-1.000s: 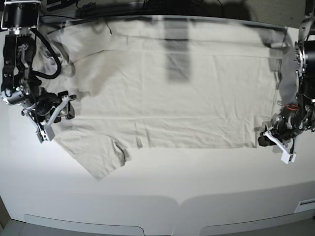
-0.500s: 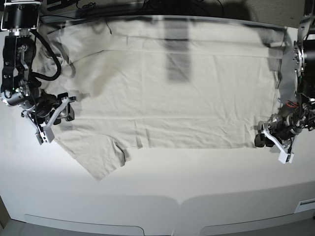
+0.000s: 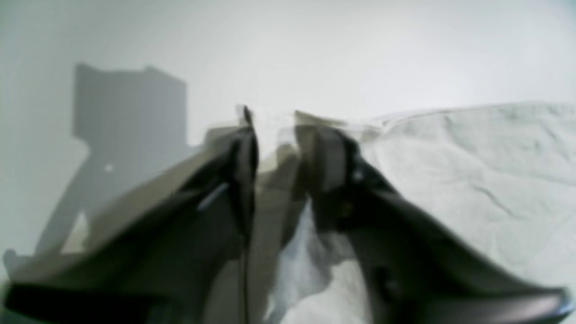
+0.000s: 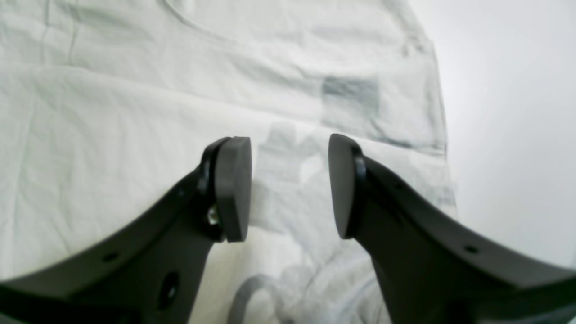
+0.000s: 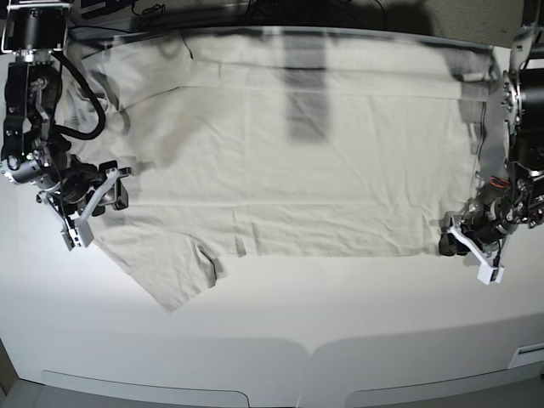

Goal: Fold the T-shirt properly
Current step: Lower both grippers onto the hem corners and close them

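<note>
On the white tabletop (image 5: pixel 280 306) we see the T-shirt (image 5: pixel 289 161) spread flat; our right gripper (image 4: pixel 288 184) hovers open over a sleeve; our left gripper (image 3: pixel 274 153) closes around the hem corner, blurred.

The T-shirt (image 5: pixel 297 170) is matt, wrinkled cream cloth; the table (image 5: pixel 340 306) looks smooth, white and faintly glossy.
</note>
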Robot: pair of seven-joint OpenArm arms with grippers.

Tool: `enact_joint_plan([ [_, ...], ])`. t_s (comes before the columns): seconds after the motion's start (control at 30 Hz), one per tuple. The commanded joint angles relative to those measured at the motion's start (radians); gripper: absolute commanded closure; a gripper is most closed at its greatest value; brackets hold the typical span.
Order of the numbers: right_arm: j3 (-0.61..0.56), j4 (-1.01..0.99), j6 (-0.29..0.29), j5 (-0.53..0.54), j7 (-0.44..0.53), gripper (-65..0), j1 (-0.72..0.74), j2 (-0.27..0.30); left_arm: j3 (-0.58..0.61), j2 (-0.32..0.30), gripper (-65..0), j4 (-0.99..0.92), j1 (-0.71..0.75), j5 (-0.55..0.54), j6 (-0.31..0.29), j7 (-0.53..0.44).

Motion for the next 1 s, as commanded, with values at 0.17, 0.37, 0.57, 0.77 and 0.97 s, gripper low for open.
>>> enact_joint_plan([
  [0.17, 0.008, 0.014, -0.001, 0.007, 0.019, -28.4, 0.033, 0.017, 0.003, -0.019, 0.0, -0.001, -0.004, 0.014, 0.001, 0.054],
  [0.37, 0.008, 0.014, 0.003, 0.006, 0.074, -28.4, 0.033, 0.017, 0.003, -0.023, 0.0, -0.001, -0.004, -0.055, 0.001, 0.053],
  [0.57, 0.000, -0.030, 0.051, -0.020, 0.114, -28.4, 0.099, 0.020, 0.003, -0.022, 0.0, -0.001, -0.004, -0.124, 0.001, 0.054],
  [0.77, -0.143, -0.300, 0.051, 0.011, 0.064, -28.4, 0.365, 0.047, 0.003, -0.022, 0.0, -0.001, -0.003, -0.124, 0.001, 0.062],
  [0.97, -0.373, -0.651, 0.051, 0.010, 0.021, -28.4, 0.669, 0.043, 0.003, -0.017, 0.0, -0.001, -0.003, -0.125, 0.001, 0.061],
])
